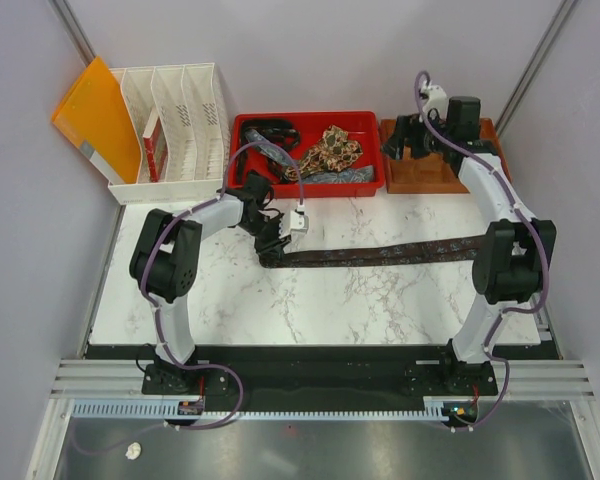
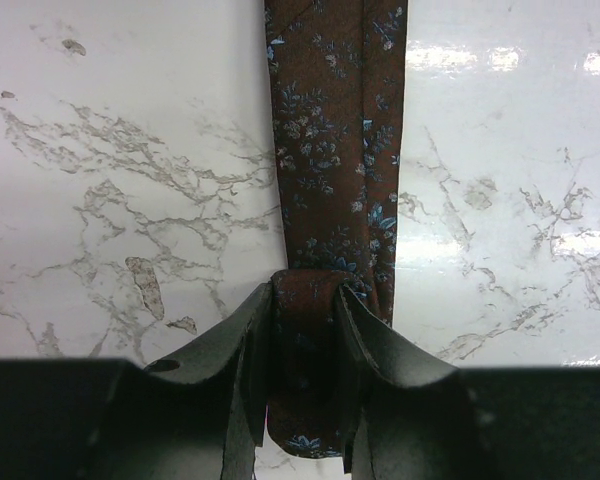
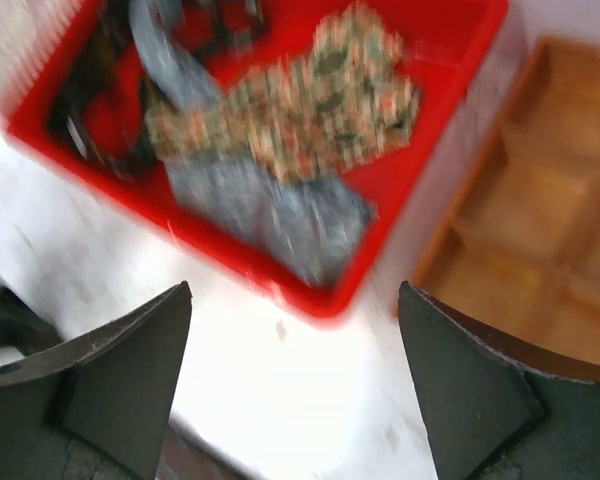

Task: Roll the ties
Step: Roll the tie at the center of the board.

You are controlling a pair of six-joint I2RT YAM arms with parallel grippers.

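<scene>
Presently taken as landmark: the red tray [image 1: 330,190], standing at the far edge of the marble table [image 1: 280,310]; all places below are given from it.
Brown floral tie [image 1: 390,254]: lies flat and stretched out on the table, in front of the red tray, running from below the tray's left half out past its right end.
Tie end, left wrist view: the brown floral tie [image 2: 335,150] is doubled over into a small fold where the fingers [image 2: 235,345] meet it.
Left gripper [image 1: 270,245]: in front of the tray's left half, low on the table; the left gripper [image 2: 305,290] is pinching that folded end between its jaws.
Right gripper [image 1: 408,140]: just off the tray's right end, above the wooden divided box [image 1: 420,180]; the right gripper [image 3: 295,288] has its jaws spread wide with nothing between them. The right wrist view is blurred.
Speckled tie [image 1: 337,148]: bunched inside the tray, right of centre; also seen at [image 3: 320,100].
Blue-grey tie [image 1: 340,177]: inside the tray, along its front wall, partly under the speckled tie; also seen at [image 3: 280,210].
Dark tie [image 1: 270,130]: bunched in the tray's far-left corner.
White file rack [image 1: 180,110]: just left of the tray.
Orange folder [image 1: 95,115]: leaning at the rack's far side from the tray.
</scene>
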